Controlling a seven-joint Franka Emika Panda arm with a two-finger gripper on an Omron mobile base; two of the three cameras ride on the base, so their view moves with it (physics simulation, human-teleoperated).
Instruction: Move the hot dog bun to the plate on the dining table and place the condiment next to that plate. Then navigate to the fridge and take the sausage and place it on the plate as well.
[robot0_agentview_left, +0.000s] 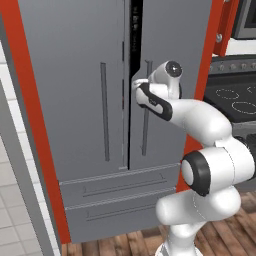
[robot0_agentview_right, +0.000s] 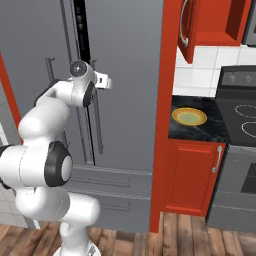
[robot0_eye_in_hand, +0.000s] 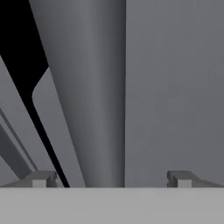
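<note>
The tall dark grey fridge (robot0_agentview_left: 75, 100) (robot0_agentview_right: 125, 75) fills the space in front of me. A narrow black gap (robot0_agentview_left: 136, 35) runs between its two upper doors. My gripper (robot0_agentview_left: 136, 84) (robot0_agentview_right: 103, 80) (robot0_eye_in_hand: 111, 179) is up at that gap, at the right door's vertical bar handle (robot0_agentview_left: 146, 120). In the hand view the fingertips (robot0_eye_in_hand: 41, 179) stand wide apart, open, with the bar handle between them and grey door surface close ahead. A round yellow plate (robot0_agentview_right: 189, 116) with an olive centre lies on a black counter right of the fridge. The hot dog bun, condiment, sausage and dining table are out of view.
A red panel (robot0_agentview_right: 167, 125) frames the fridge's right side, with a red cabinet (robot0_agentview_right: 192, 175) below the counter. A black stove (robot0_agentview_left: 235, 97) (robot0_agentview_right: 245, 120) stands further right. Two fridge drawers (robot0_agentview_left: 117, 192) sit low, above a wooden floor (robot0_agentview_left: 130, 245).
</note>
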